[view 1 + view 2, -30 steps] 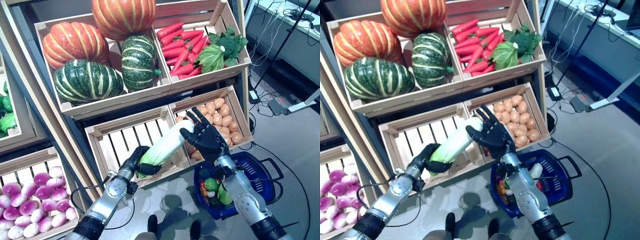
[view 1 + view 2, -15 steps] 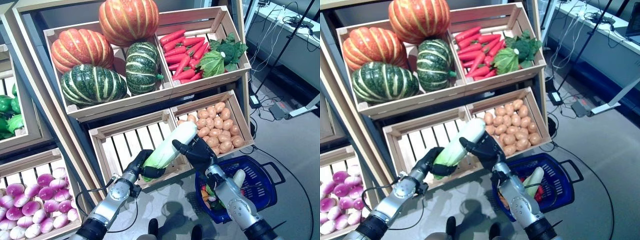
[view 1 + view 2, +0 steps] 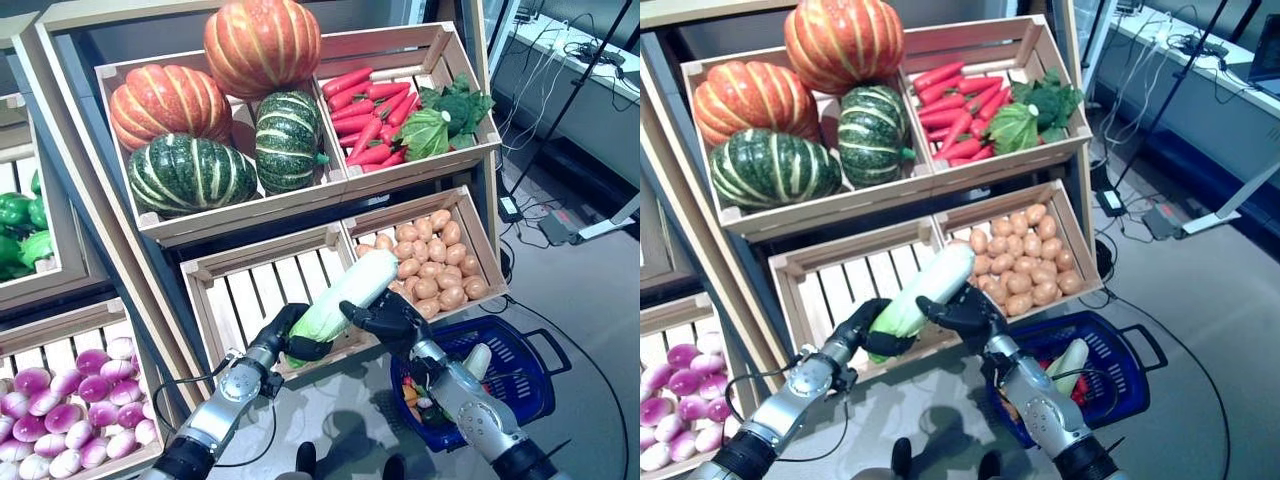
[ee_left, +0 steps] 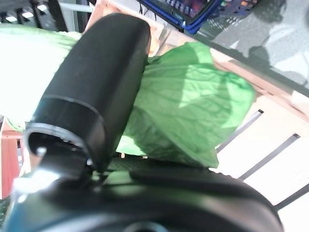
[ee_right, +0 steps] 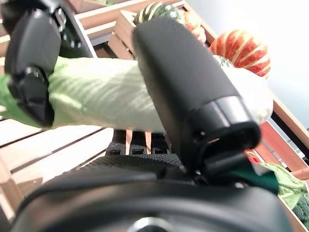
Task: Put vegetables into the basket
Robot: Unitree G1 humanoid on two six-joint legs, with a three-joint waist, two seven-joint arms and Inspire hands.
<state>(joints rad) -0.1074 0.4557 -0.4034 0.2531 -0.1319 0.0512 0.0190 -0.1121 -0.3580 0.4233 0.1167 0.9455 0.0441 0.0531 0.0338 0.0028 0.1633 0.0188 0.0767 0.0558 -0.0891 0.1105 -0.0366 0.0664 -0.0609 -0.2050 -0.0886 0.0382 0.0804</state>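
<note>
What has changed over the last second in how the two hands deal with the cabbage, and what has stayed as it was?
The right hand, spread open above the cabbage a second ago, came down and began to close its fingers round the pale end. The left hand kept its grip on the leafy green end throughout. The cabbage remains above the slatted crate, and the blue basket has not moved.

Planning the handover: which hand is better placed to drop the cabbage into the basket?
Right. The right hand is already starting to close round the napa cabbage mid-length and sits nearest the blue basket. The left hand grips its leafy end, farther away.
</note>
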